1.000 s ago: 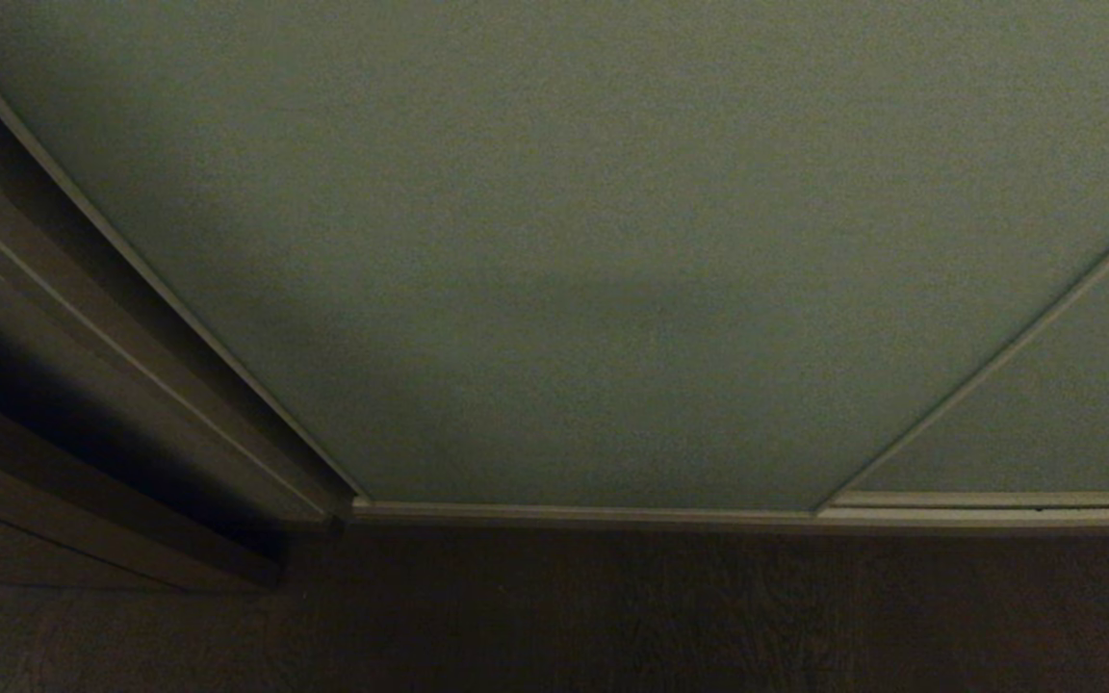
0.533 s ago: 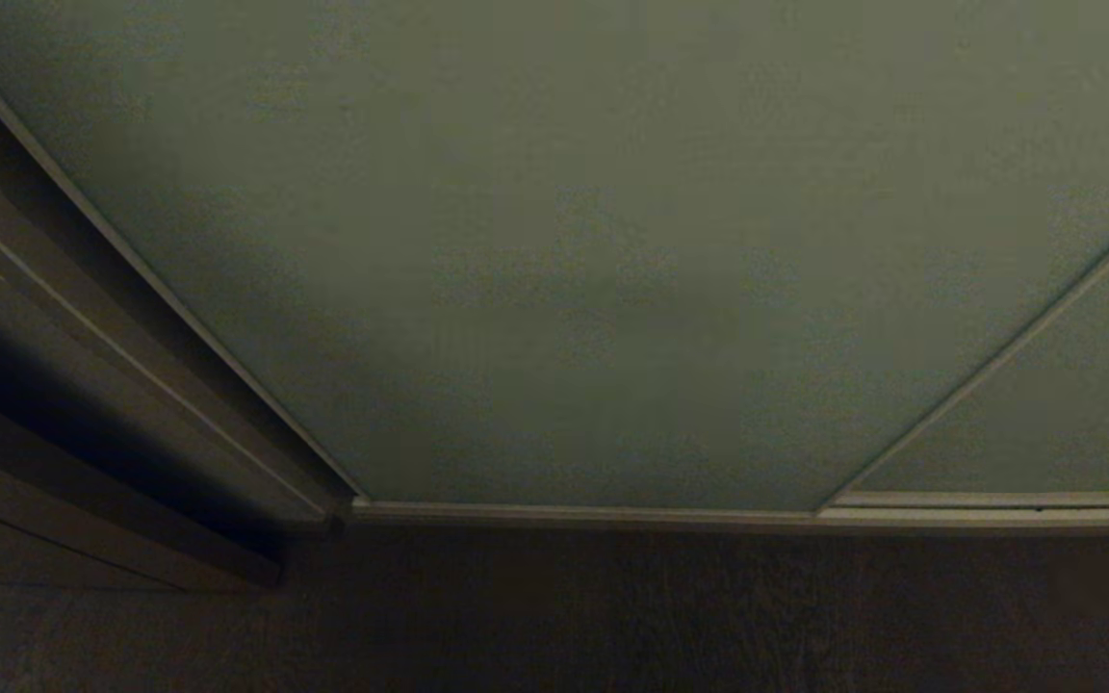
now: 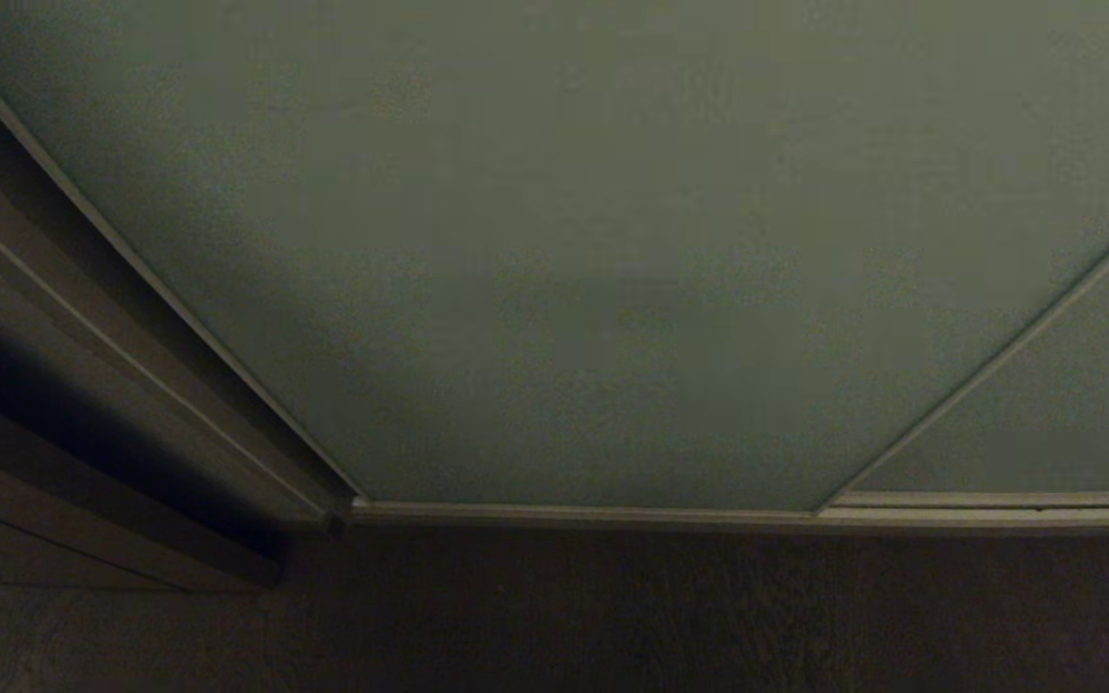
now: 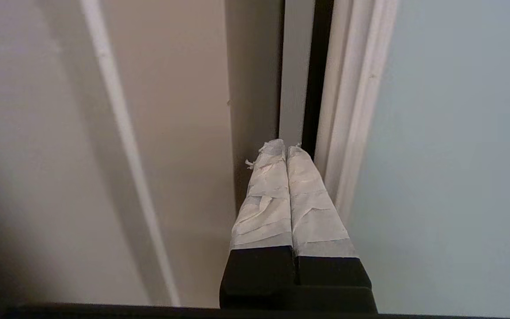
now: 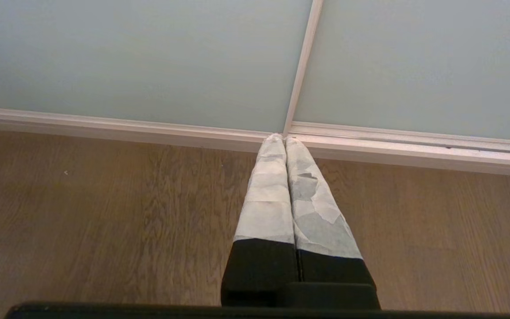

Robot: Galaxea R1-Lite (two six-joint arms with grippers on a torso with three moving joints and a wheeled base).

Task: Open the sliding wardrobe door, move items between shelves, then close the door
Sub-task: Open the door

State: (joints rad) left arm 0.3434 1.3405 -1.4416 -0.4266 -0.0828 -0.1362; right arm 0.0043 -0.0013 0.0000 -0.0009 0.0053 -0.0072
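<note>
The sliding wardrobe door (image 4: pixel 450 155) sits just beside the left gripper (image 4: pixel 286 148), fingers pressed together on nothing, tips at the frame edge (image 4: pixel 348 110).

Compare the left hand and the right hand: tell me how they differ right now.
The left hand points into the dark gap beside the sliding wardrobe door, at its frame edge; the right hand points down toward the wooden floor, its tips lined up with the seam between two door panels. The left hand has a side wall next to it; the right hand has open floor around it. Both are shut, empty, and wrapped in white tape.
</note>
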